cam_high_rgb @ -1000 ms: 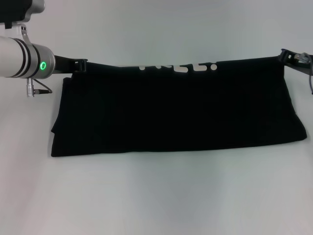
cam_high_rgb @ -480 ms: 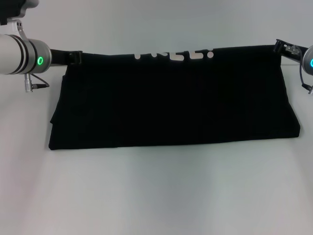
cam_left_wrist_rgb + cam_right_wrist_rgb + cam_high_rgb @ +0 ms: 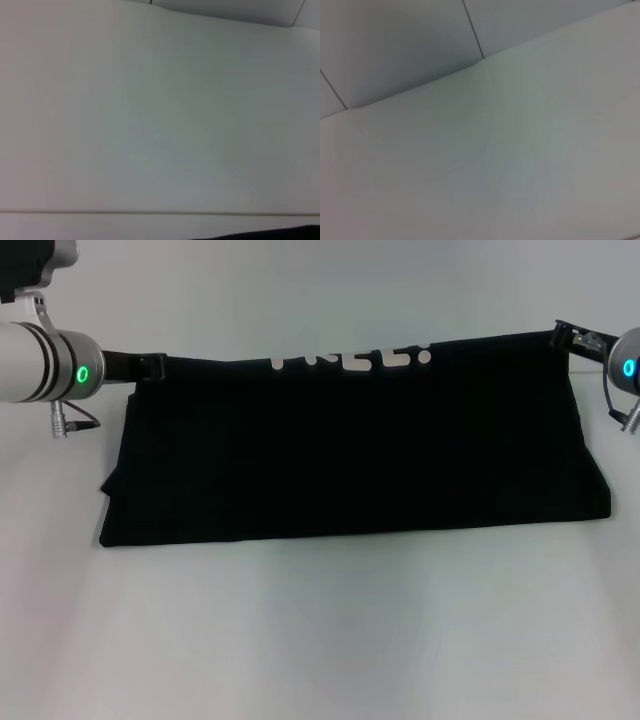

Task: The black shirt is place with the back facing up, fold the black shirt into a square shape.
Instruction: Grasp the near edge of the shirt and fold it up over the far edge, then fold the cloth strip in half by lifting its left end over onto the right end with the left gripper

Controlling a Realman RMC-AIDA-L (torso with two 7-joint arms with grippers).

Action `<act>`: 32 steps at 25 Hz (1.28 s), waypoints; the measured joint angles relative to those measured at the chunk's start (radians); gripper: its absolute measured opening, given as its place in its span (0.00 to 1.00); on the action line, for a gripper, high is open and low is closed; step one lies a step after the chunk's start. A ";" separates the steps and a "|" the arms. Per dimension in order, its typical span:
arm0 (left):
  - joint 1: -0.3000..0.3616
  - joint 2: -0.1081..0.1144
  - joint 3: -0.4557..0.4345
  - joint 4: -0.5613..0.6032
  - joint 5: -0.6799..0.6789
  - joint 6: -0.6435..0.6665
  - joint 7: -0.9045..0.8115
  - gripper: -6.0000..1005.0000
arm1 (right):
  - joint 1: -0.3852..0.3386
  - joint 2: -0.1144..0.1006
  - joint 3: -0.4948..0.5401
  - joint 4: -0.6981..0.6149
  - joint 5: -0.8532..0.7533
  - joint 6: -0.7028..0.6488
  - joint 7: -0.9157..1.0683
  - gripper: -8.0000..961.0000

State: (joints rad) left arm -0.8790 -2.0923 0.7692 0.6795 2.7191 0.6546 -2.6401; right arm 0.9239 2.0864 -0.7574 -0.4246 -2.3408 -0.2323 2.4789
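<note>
step: lengthwise fold | black shirt [image 3: 350, 450] on white table [image 3: 330, 640], far edge raised, FREE print showing | left gripper [image 3: 152, 366] and right gripper [image 3: 564, 336] each pinch a far corner | tip: keep both level, edge taut, lay it square

White counter [image 3: 320, 640] with the black shirt [image 3: 350, 460] on it.
The shirt's near folded edge rests on the counter; its far edge is lifted, white lettering showing there.
</note>
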 joint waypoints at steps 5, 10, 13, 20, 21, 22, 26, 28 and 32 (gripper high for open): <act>0.006 -0.007 0.006 -0.006 -0.002 -0.023 0.008 0.06 | 0.004 0.002 -0.003 0.001 0.000 0.003 0.000 0.19; 0.002 -0.008 0.007 -0.038 -0.006 -0.080 0.031 0.07 | -0.002 0.000 -0.003 0.004 0.000 0.004 0.003 0.19; -0.017 -0.008 0.007 -0.082 -0.006 -0.135 0.034 0.07 | -0.004 -0.011 -0.003 0.017 0.000 0.017 0.005 0.20; -0.050 -0.003 0.007 -0.118 -0.007 -0.164 0.031 0.16 | 0.012 -0.057 -0.006 0.025 -0.006 0.003 0.001 0.28; -0.049 -0.006 0.007 -0.106 -0.007 -0.158 0.029 0.20 | 0.016 -0.071 -0.010 0.017 -0.006 -0.024 0.001 0.32; -0.047 -0.008 0.006 -0.098 -0.007 -0.150 0.028 0.25 | 0.018 -0.082 -0.012 0.011 -0.006 -0.051 0.001 0.37; -0.030 -0.014 -0.006 -0.044 -0.031 -0.075 0.025 0.50 | 0.011 -0.123 -0.005 -0.042 -0.004 -0.228 0.020 0.45; -0.009 -0.003 -0.008 -0.014 -0.089 -0.004 0.024 0.51 | -0.002 -0.133 0.001 -0.082 -0.005 -0.312 0.044 0.46; 0.050 0.083 -0.037 0.024 -0.276 0.271 0.033 0.52 | -0.033 -0.164 0.006 -0.183 -0.008 -0.538 0.120 0.48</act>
State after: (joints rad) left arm -0.8289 -2.0097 0.7325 0.7031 2.4431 0.9260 -2.6070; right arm 0.8908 1.9220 -0.7509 -0.6077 -2.3484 -0.7701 2.5993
